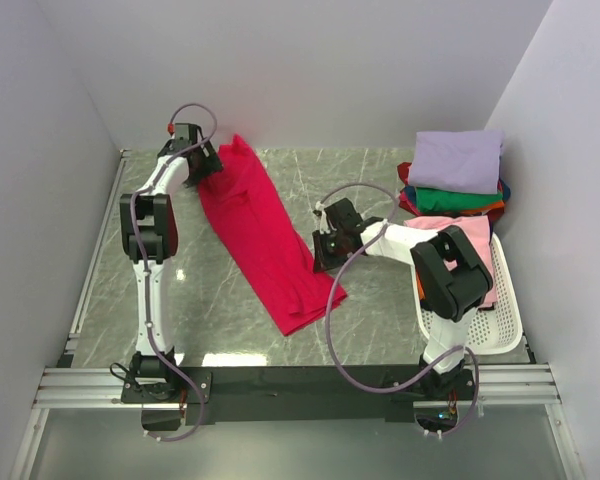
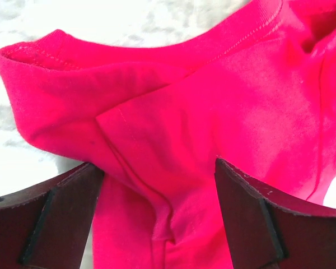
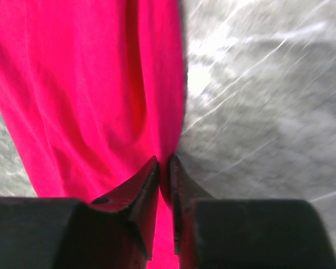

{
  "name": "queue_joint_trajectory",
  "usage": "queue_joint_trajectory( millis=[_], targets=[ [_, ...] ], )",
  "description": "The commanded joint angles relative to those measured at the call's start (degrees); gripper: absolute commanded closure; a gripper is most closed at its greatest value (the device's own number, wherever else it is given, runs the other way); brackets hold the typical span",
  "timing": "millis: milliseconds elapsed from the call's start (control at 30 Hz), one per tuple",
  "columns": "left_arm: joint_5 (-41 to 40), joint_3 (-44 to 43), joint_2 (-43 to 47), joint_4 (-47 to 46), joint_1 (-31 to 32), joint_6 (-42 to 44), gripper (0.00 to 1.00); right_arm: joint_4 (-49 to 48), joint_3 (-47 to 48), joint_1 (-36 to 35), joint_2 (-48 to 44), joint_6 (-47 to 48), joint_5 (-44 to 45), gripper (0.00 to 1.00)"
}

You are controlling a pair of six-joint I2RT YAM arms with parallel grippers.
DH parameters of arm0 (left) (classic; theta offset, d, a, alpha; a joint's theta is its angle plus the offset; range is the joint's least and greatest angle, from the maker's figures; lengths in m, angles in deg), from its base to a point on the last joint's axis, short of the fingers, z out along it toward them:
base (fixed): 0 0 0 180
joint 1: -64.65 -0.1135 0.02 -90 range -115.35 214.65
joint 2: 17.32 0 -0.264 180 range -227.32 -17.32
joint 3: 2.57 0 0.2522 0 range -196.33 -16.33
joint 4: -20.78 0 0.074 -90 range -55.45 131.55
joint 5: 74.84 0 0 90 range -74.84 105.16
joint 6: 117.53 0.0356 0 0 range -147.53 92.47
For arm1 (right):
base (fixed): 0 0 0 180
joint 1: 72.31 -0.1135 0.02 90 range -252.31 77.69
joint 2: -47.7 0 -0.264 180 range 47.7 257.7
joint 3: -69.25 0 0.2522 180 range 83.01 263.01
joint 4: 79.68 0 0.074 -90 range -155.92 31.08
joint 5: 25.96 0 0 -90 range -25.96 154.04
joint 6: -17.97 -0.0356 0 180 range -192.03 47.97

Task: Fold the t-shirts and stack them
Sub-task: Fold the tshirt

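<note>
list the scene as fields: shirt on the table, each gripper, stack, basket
red shirt: lying long and narrow, diagonal on the table
left gripper: open, fingers astride the shirt's far end
right gripper: shut on the shirt's right edge, toward its near end
stack: folded, far right; lavender shirt on top, green shirt under it
basket: near right, pink shirt inside, partly hidden

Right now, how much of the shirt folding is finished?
Done: a folded stack, lavender shirt on top, sits at the back right. In hand: the red shirt lies as a long strip; the right pincer pinches its edge, and the left pincer is open over its far end. Left: finish folding it, stack it, then do the pink shirt in the basket.
</note>
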Motion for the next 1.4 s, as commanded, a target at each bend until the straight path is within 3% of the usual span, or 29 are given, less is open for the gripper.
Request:
queue_joint_trajectory(
  millis=[0,133,733,867,900,1000,1233,1367],
  targets=[
    [0.9,-4.7,-3.7,2.2,2.7,2.2,0.14,3.3,-3.1,-2.0,-1.6,-2.1,0.8,0.87],
    [0.7,-7.7,-5.3,1.6,4.4,3.0,0.13,3.4,-5.5,-3.6,-5.1,-4.6,1.1,0.95],
    [7.9,-11.4,-6.3,-12.4,13.0,8.6,0.1,-0.4,-8.8,-10.9,-12.1,-12.8,-1.2,0.92],
    [6.1,-11.1,-4.9,-14.2,13.1,9.2,0.09,0.9,-8.8,-11.0,-14.7,-13.1,1.8,0.8],
    [5.3,-10.9,-4.3,-14.3,13.1,9.6,0.09,1.8,-8.5,-11.0,-16.0,-12.9,3.2,0.68],
    [-0.5,-9.7,-0.7,-14.0,13.0,10.2,0.08,3.5,-8.2,-11.0,-18.4,-12.2,5.7,0.55],
    [-12.6,6.7,17.2,-15.2,11.7,4.5,0.08,7.3,-8.7,-11.4,-22.7,-10.8,8.9,0.47],
    [-13.3,24.7,31.9,-15.6,12.1,0.7,0.09,6.8,-11.8,-11.6,-24.5,-11.0,9.5,0.46]
  ],
)
